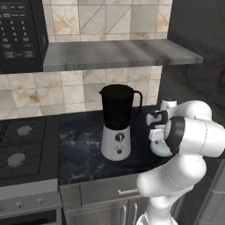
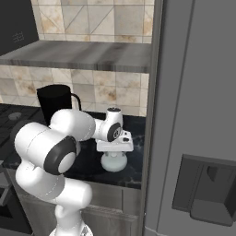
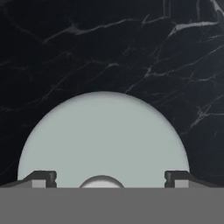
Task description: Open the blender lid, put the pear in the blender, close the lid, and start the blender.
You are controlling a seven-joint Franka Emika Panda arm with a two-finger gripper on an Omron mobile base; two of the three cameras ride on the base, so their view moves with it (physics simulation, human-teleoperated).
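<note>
The blender lid (image 3: 103,140) lies flat on the dark marble counter (image 3: 65,52), to the right of the blender (image 1: 116,125), whose jar is uncovered. The gripper (image 3: 104,179) hangs directly above the lid, pointing straight down, with the lid's small knob (image 3: 101,181) between its two fingertips (image 3: 41,178). The jaws stand wide open and hold nothing; I judge the lid is set down. The pear cannot be made out.
</note>
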